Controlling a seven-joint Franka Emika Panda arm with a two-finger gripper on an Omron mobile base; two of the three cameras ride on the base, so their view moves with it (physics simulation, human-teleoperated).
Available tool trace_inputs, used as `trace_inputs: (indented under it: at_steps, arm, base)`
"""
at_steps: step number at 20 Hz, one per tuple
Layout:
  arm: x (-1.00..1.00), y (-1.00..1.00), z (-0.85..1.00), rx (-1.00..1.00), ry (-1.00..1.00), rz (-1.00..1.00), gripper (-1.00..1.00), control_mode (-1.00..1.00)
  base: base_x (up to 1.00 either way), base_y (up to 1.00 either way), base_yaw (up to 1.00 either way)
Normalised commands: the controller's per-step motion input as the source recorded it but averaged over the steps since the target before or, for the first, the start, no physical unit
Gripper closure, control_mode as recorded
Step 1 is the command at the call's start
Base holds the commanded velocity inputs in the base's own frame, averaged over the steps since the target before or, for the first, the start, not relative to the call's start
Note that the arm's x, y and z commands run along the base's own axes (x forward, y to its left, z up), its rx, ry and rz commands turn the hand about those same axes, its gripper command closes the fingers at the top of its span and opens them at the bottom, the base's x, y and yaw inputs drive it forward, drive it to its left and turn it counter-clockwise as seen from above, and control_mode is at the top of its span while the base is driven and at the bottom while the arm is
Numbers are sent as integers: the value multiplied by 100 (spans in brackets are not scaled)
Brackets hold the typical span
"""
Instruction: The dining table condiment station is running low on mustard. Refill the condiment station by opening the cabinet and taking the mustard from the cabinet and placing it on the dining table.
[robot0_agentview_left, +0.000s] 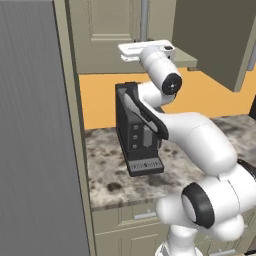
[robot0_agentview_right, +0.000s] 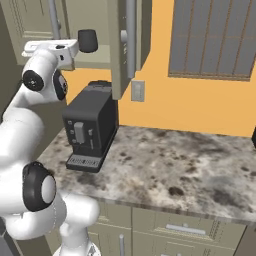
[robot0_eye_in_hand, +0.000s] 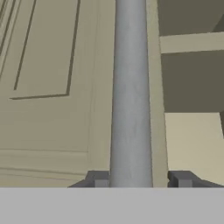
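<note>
The cabinet's left door (robot0_agentview_left: 105, 30) is closed and its right door (robot0_agentview_left: 215, 40) stands swung open. My gripper (robot0_eye_in_hand: 140, 179) is up at the left door, open around that door's vertical silver bar handle (robot0_eye_in_hand: 131, 87), with one fingertip on each side of the bar. From the base cameras the white hand lies level at the handle's lower end (robot0_agentview_left: 144, 20), (robot0_agentview_right: 52, 17). A cabinet shelf (robot0_eye_in_hand: 192, 43) with a dark cup-like thing on it shows to the right of the handle. The mustard and the dining table are out of view.
A black coffee machine (robot0_agentview_left: 137, 130) (robot0_agentview_right: 92, 125) stands on the stone worktop (robot0_agentview_right: 175, 160) right under my arm. The open door's edge and handle (robot0_agentview_right: 131, 40) hang just right of the hand. A tall grey panel (robot0_agentview_left: 30, 125) walls off the left.
</note>
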Motion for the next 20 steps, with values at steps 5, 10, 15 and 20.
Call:
trace_inputs:
  at_steps: [5,10,15,20]
  arm:
    - [-71,84,17,-10,0,0,100,-100]
    - [-82,97,20,-10,0,0,100,-100]
    - [-92,98,14,-5,0,0,100,-100]
    - [-97,100,2,-1,1,0,100,-100]
  base:
    - [0,0,0]
    - [0,0,0]
    - [0,0,0]
    - [0,0,0]
